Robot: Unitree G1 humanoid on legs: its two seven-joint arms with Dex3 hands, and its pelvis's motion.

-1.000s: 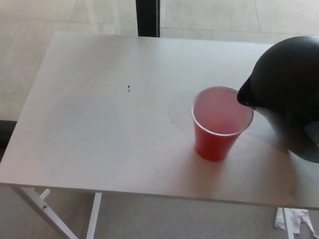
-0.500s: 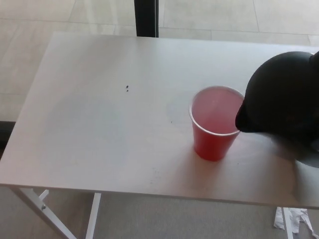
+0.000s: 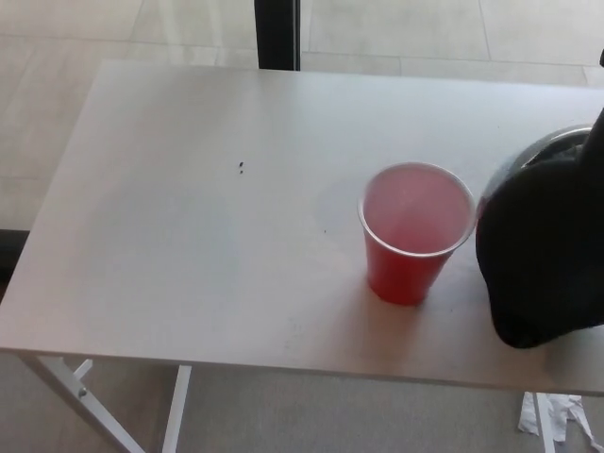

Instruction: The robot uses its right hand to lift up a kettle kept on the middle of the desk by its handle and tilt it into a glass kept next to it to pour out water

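Start at the left of the desk [image 3: 189,245]: it is bare there, and the left hand is out of sight. Right of centre you have the red cup [image 3: 415,231] upright and open-mouthed, set close to the kettle so a short tilt should reach it. Just beside the cup, at the right edge, the black kettle [image 3: 543,255] is tipped, a silvery rim [image 3: 543,143] showing at its top. No spout hangs over the cup. The right hand is not visible, so you cannot tell how its fingers sit on the handle.
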